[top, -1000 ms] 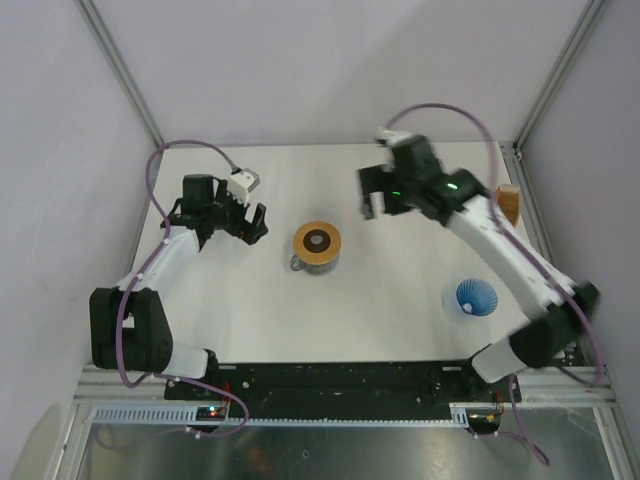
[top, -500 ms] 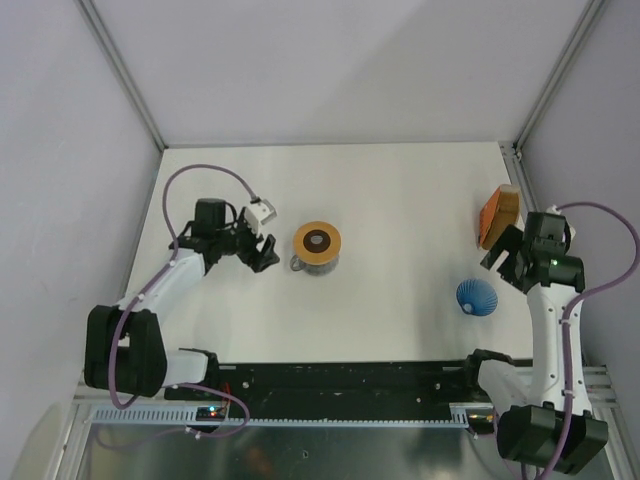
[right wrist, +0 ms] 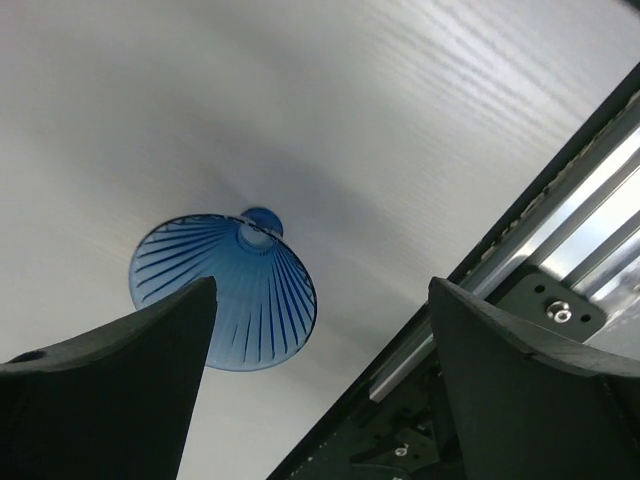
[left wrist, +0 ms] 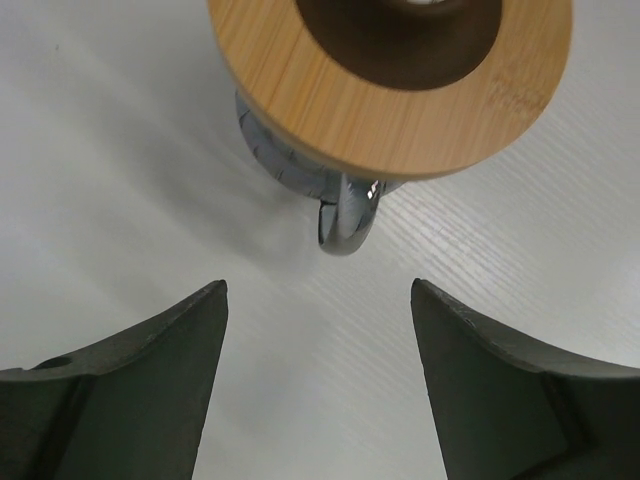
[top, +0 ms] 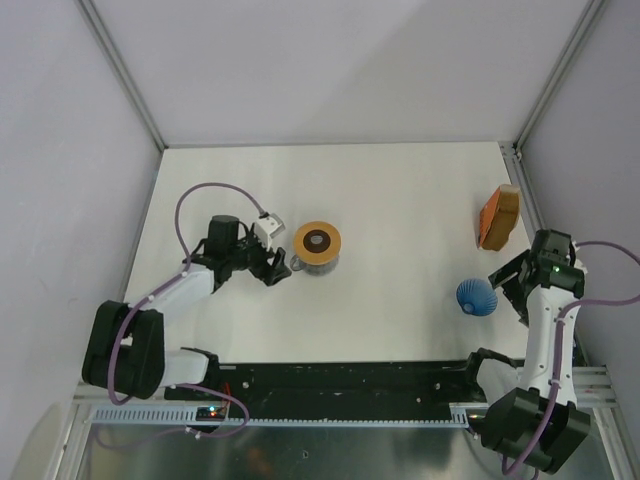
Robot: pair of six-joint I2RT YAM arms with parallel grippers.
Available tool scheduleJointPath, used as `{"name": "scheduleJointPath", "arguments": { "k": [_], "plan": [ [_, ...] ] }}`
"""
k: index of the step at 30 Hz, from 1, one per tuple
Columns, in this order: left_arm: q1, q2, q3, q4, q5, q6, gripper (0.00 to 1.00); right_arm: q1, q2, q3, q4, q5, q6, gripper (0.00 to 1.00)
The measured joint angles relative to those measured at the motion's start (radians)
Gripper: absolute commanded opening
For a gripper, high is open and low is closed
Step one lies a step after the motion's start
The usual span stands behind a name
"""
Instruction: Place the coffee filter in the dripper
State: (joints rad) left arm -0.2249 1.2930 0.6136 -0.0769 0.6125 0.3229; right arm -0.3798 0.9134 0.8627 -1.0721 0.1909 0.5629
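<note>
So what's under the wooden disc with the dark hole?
A clear glass jug; the wooden disc sits on its mouth, and its handle points toward the left pincer. The jug's inside is covered and cannot be seen.

Amber disc (left wrist: 300,95) cut by the left wrist view's top edge, glass jug (left wrist: 288,165) mostly hidden beneath it, dripper (right wrist: 240,290) rim partly behind the right fingers (right wrist: 100,395), coffee filter (top: 498,216) folds too small overhead.
</note>
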Motion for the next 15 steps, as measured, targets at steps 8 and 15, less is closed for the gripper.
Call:
{"name": "scheduleJointPath", "arguments": {
  "k": [8,15],
  "plan": [
    [-0.039,0.006,-0.007,0.108,-0.05,-0.054,0.81,-0.021,-0.023,-0.113,0.017,-0.076,0.049,0.84],
    [-0.047,0.028,-0.007,0.136,-0.065,-0.056,0.83,-0.023,-0.027,-0.133,0.073,-0.129,0.051,0.82]
  ]
}}
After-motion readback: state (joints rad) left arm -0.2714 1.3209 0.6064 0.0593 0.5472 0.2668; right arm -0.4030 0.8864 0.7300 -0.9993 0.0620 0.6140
